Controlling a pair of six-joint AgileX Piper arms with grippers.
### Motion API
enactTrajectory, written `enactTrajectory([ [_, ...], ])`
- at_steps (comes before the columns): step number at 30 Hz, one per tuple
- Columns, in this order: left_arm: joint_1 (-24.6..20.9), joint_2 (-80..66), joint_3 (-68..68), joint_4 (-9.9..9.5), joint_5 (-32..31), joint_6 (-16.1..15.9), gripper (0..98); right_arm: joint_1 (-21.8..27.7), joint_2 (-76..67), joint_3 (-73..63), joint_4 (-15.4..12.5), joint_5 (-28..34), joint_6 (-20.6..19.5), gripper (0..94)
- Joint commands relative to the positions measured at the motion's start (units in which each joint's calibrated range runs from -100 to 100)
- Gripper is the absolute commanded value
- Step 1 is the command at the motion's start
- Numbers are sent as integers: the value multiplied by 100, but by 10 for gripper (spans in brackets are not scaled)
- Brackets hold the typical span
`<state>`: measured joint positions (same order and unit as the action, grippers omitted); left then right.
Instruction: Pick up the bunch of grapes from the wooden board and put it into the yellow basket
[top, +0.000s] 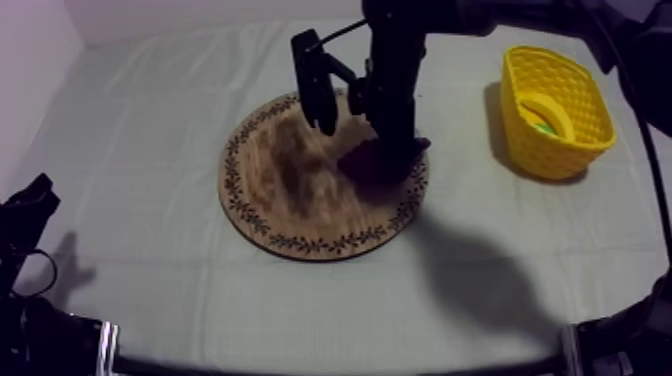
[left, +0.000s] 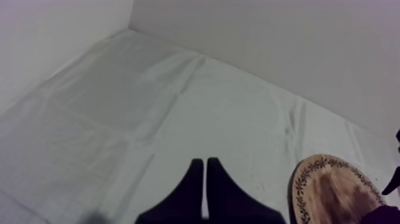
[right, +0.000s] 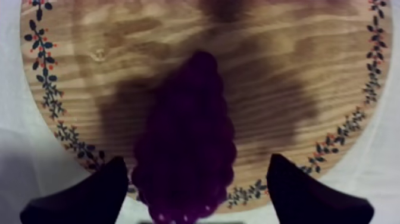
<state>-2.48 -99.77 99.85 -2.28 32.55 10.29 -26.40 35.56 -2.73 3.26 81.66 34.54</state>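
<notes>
A dark purple bunch of grapes (right: 184, 137) lies on the right part of the round wooden board (top: 300, 190), close to its patterned rim. My right gripper (right: 197, 162) hangs low over the bunch, open, with one black finger (right: 107, 190) on each side of it and a gap between each finger and the grapes. In the top view the right arm comes in from the upper right, and its gripper (top: 395, 150) covers much of the grapes (top: 362, 162). The yellow basket (top: 575, 95) stands at the far right. My left gripper (left: 205, 179) is shut on nothing, its fingers together.
Something yellow-green lies inside the basket; I cannot tell what it is. My left arm (top: 25, 215) rests low at the left edge of the table. From the left wrist, the board's rim (left: 303, 179) appears to the right of the left fingers, with bare cloth and a wall behind.
</notes>
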Motion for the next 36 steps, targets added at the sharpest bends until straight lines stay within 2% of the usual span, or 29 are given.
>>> enactTrajectory([
  [1,-1,3,4,1,3,-1,0,-7,78,-19,24,-27,-32,667],
  [11,-1,3,4,1,3,-1,0,17,395,82,72,-139,-177,627],
  [18,-1,3,4,1,3,-1,0,40,414,103,70,-155,-250,383],
  [21,-1,3,4,1,3,-1,0,48,328,125,86,-164,-268,316],
  [28,-1,3,4,1,3,-1,0,109,-269,65,116,-91,-243,283],
  [36,-1,3,4,1,3,-1,0,277,-1149,-888,-1,598,-77,285],
])
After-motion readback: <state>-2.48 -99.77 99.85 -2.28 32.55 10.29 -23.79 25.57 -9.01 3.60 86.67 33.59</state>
